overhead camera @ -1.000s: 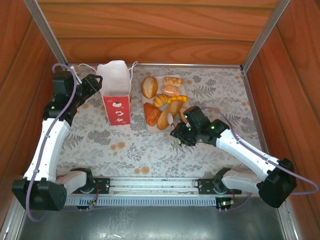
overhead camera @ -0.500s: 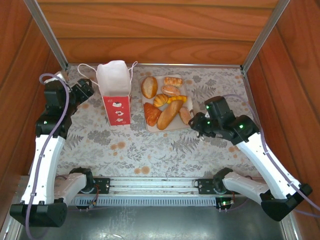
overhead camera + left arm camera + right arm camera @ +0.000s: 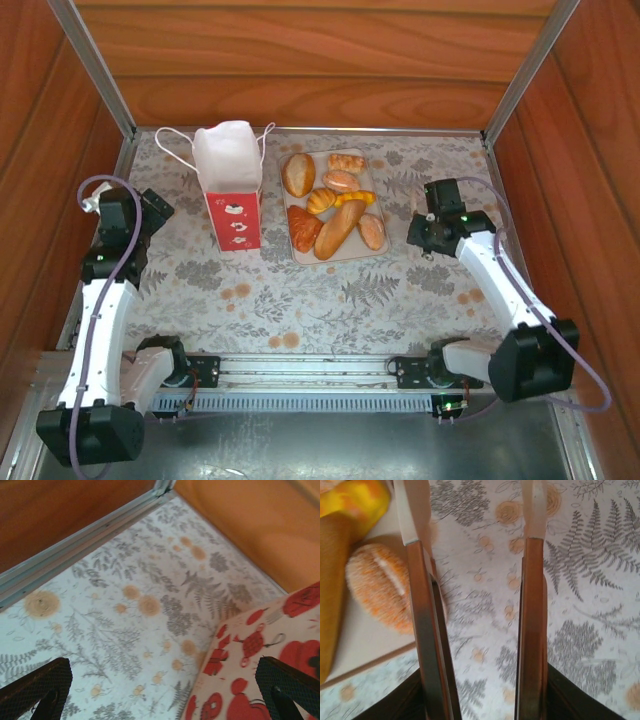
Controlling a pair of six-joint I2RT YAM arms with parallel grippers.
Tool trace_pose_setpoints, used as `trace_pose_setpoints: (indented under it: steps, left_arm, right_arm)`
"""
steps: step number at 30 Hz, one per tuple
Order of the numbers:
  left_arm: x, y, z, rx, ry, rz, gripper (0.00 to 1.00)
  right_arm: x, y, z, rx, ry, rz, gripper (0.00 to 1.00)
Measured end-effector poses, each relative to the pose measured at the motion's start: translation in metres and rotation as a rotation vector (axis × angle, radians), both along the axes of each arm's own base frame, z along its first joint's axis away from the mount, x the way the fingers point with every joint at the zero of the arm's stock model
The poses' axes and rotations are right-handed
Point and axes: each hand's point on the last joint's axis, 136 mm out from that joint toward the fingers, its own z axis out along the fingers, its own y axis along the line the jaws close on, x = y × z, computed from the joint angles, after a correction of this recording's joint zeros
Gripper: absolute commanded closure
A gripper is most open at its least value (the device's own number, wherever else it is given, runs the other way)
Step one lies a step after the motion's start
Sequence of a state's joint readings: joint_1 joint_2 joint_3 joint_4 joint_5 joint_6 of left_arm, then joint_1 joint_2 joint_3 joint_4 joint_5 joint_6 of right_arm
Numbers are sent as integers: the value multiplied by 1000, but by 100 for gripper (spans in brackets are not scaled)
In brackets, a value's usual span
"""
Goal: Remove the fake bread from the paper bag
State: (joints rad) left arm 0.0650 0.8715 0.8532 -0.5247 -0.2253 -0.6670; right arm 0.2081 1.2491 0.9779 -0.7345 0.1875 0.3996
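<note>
Bread lies on the tray beside the paper bag near the bench's far edge; unloading looks finished, bag's inside unseen. Left end effector gapes wide, right end effector part-open, left empty, right holding tongs.

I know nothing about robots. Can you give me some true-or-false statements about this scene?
1. The paper bag stands upright. True.
2. The bread in view lies on a tray to the right of the bag. True.
3. The right tool grips a roll. False: its jaws hold a pair of tongs, with no roll in them.
4. The left tool is inside the bag. False: it is open, outside the bag, on its left.
</note>
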Motion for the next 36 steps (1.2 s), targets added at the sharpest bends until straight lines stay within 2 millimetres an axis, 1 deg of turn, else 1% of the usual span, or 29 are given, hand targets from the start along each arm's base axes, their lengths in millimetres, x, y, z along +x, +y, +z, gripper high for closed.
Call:
trace_pose_setpoints:
  steps: [6, 9, 12, 14, 18, 20, 24, 26, 27, 29, 30, 32, 34, 35, 36]
  left_arm:
    - [0, 3, -38, 14, 34, 11, 0]
    - [4, 3, -52, 28, 13, -2, 0]
    - [6, 1, -61, 40, -26, -21, 0]
    - [8, 1, -63, 47, -46, -26, 0]
    - [13, 2, -53, 71, -87, -36, 0]
    - [14, 2, -50, 82, -95, -41, 0]
    - [16, 3, -48, 94, -102, -42, 0]
    - [16, 4, -47, 100, -106, -43, 0]
    - [17, 4, -47, 103, -107, -44, 0]
    - [18, 4, -48, 105, -102, -46, 0]
    - [18, 4, -49, 105, -98, -46, 0]
    - [19, 4, -51, 106, -90, -47, 0]
    - [19, 5, -53, 108, -83, -48, 0]
    - [19, 5, -54, 109, -81, -47, 0]
    - [19, 5, -54, 112, -80, -47, 0]
  right_arm:
    - [40, -23, -38, 30, 5, -10, 49]
    - [54, -31, -61, 48, 34, -12, 49]
    - [64, -33, -83, 66, 73, -3, 48]
    - [70, -32, -94, 76, 100, 7, 48]
    - [91, -29, -109, 83, 147, 37, 47]
    - [99, -26, -113, 90, 150, 58, 46]
    - [106, -22, -119, 97, 172, 100, 45]
    - [111, -21, -118, 100, 169, 113, 43]
    - [112, -20, -118, 101, 172, 121, 42]
    - [116, -18, -118, 102, 174, 136, 19]
    - [119, -17, -117, 103, 173, 143, 11]
    - [125, -14, -116, 95, 166, 167, 11]
    - [126, -12, -116, 86, 165, 181, 10]
    - [126, -11, -116, 83, 166, 184, 0]
    - [126, -10, -116, 81, 165, 192, 0]
